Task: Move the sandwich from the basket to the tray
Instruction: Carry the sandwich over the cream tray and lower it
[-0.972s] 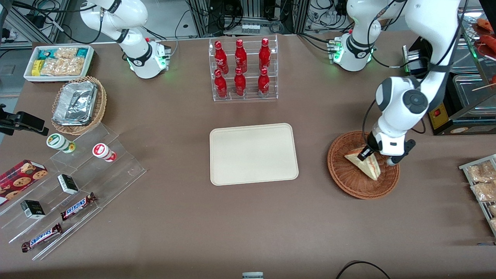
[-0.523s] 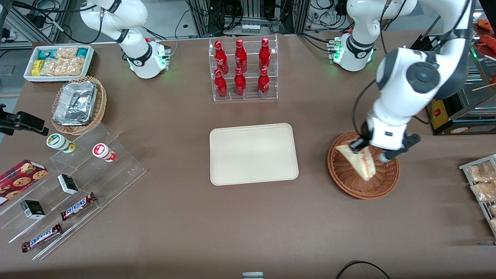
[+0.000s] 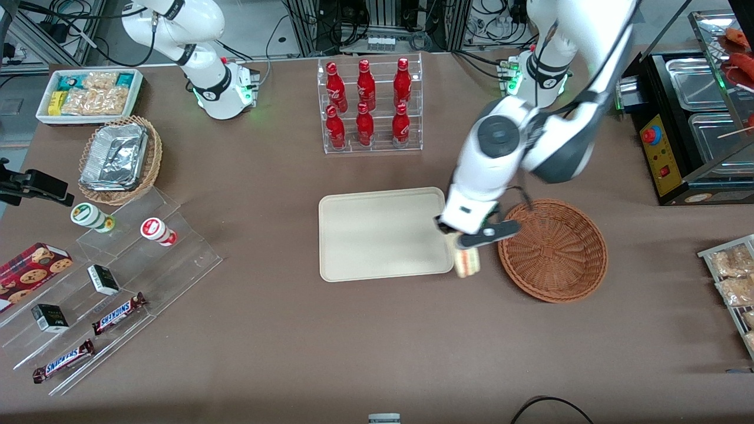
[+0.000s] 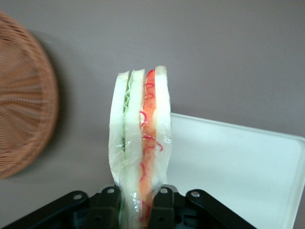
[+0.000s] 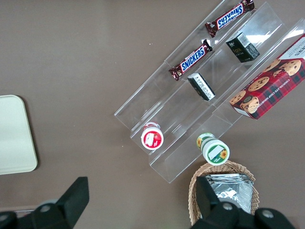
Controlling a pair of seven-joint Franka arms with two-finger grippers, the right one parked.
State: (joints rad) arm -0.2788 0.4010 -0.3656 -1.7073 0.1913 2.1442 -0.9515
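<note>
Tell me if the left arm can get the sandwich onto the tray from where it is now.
Probably yes. The gripper is shut on the sandwich, which hangs in the air between the basket and the tray, right at the tray's rim. The tray's surface is bare, and nothing stands between it and the sandwich.

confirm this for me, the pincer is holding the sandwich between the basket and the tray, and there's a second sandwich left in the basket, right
Not quite. The pincer does hold the sandwich between the basket and the tray, but no second sandwich is left: the front view shows the basket empty.
</note>
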